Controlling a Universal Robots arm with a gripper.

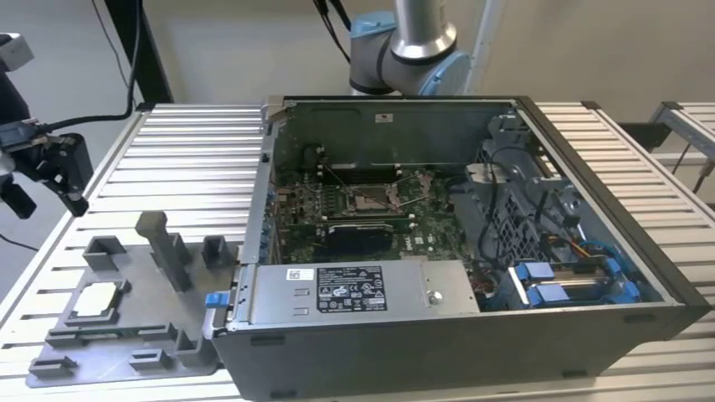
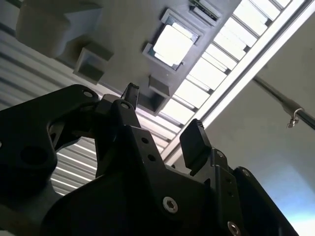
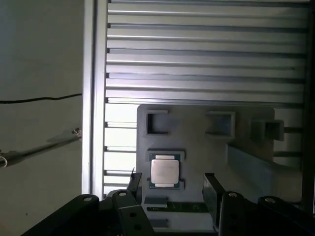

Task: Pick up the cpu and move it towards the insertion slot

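Cpu (image 3: 164,172) lies flat, pale face up, in a square recess of the grey tray (image 3: 197,147), on the slatted table (image 3: 197,59) at the exterior view's left. Gripper (image 3: 170,174) hangs above the tray with its fingers (image 3: 211,189) spread wide and nothing between them, clear of the cpu; in the first wrist view the cpu shows between the two black fingers. Slot (image 1: 369,198) sits on the green board inside the open computer case (image 1: 447,343), at the exterior view's right of the tray and well apart from the cpu, its metal frame around a dark, bare centre
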